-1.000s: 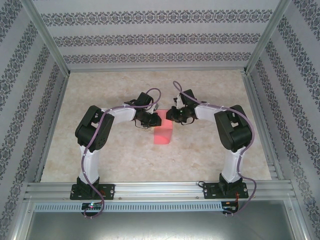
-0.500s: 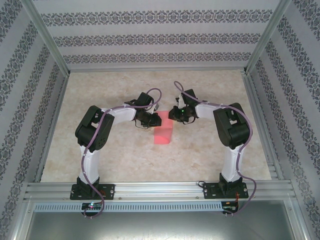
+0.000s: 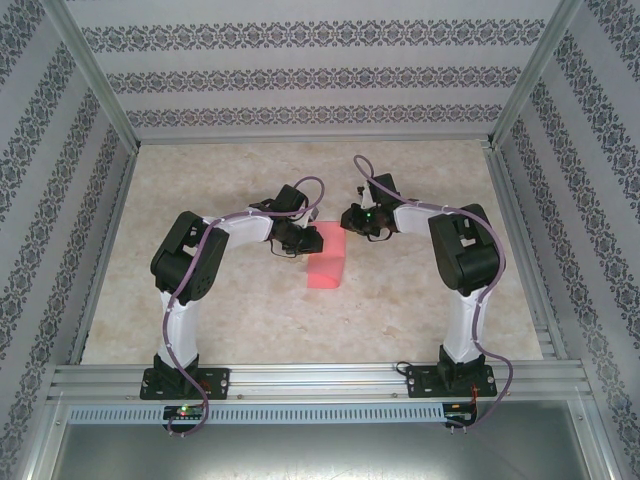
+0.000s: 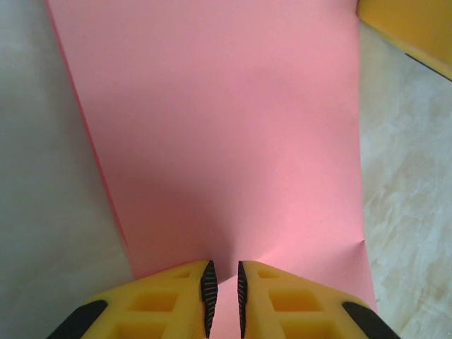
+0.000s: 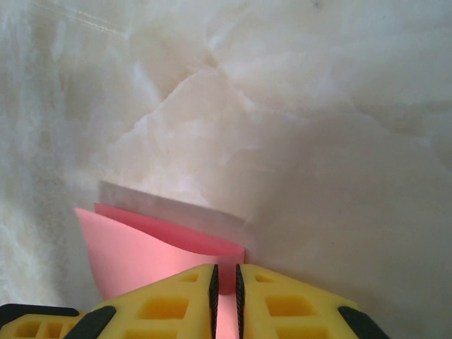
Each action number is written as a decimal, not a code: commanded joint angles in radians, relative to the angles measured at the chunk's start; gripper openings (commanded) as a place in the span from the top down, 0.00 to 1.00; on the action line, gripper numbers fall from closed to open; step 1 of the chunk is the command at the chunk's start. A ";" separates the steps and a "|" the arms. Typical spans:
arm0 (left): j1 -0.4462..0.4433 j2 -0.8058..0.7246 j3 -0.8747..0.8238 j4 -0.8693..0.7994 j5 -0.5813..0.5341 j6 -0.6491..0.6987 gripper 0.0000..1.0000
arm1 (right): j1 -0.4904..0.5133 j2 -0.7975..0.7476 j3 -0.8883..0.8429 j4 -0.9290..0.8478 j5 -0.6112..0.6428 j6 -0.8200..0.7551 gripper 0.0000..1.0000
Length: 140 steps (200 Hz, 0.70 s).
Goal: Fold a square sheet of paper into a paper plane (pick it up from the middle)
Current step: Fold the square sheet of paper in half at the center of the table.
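top: folded paper sheet (image 3: 326,268) on table (image 3: 250,320) centre; left gripper (image 3: 314,240) and right gripper (image 3: 342,228) at its far end.
left wrist: left gripper (image 4: 223,275) nearly closed, presses on sheet.
right wrist: right gripper (image 5: 226,272) nearly closed, over raised sheet corner.

Overhead and close wrist cameras share the paper (image 3: 325,265).

Thin square sheet of pink-red paper (image 4: 233,141), smooth and matt, pale marbled stone-look table (image 5: 339,141) with soft sheen, moulded yellow plastic left hand (image 4: 223,282) and right hand (image 5: 227,282), ribbed black rubbery pads (image 4: 208,296), brushed silver metal frame rail (image 3: 320,380)
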 commanded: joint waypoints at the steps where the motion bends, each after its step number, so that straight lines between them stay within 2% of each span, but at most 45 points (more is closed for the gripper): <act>1: -0.003 0.054 -0.033 -0.151 -0.115 0.038 0.78 | 0.019 -0.099 -0.032 -0.029 0.046 0.004 0.83; 41: -0.003 0.050 -0.038 -0.153 -0.112 0.038 0.77 | 0.063 -0.166 -0.075 -0.061 0.058 0.017 0.83; 79: -0.003 0.048 -0.038 -0.152 -0.109 0.038 0.77 | 0.086 -0.074 -0.038 -0.026 0.028 0.042 0.83; 140: -0.003 0.044 -0.044 -0.162 -0.121 0.044 0.77 | 0.049 0.031 0.011 -0.007 0.066 0.037 0.84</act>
